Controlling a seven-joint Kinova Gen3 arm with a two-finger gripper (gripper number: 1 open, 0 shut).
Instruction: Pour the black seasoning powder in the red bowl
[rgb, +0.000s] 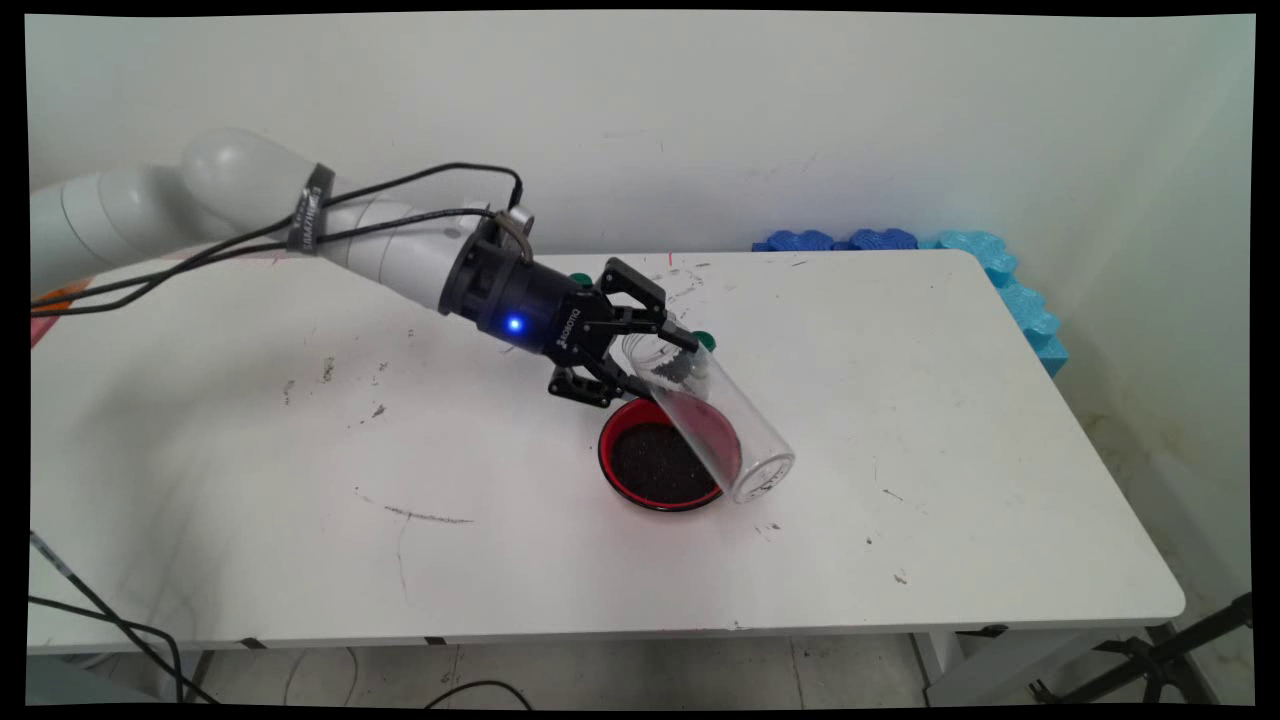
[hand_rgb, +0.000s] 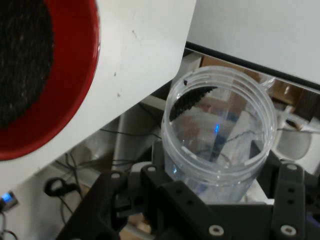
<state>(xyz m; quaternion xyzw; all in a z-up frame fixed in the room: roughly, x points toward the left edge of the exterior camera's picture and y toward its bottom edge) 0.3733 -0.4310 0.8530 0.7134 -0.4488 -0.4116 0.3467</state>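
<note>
My gripper (rgb: 665, 365) is shut on a clear plastic jar (rgb: 720, 430) near its open mouth. The jar hangs tilted, base down and to the right, over the right side of a red bowl (rgb: 608, 445) filled with dark grains. In the hand view the jar (hand_rgb: 220, 135) shows its open mouth toward the camera, with a small patch of dark grains stuck inside the rim. The gripper (hand_rgb: 225, 200) clasps it from both sides. The red bowl (hand_rgb: 75, 100) lies at the upper left of that view, on the white table (hand_rgb: 145, 45).
Two small green things (rgb: 706, 340) (rgb: 580, 280) lie on the table (rgb: 300, 480) behind the gripper. Blue foam pieces (rgb: 1000, 275) run along the table's far right corner. Black cables (rgb: 400, 200) hang from the arm. Dark specks are scattered over the tabletop.
</note>
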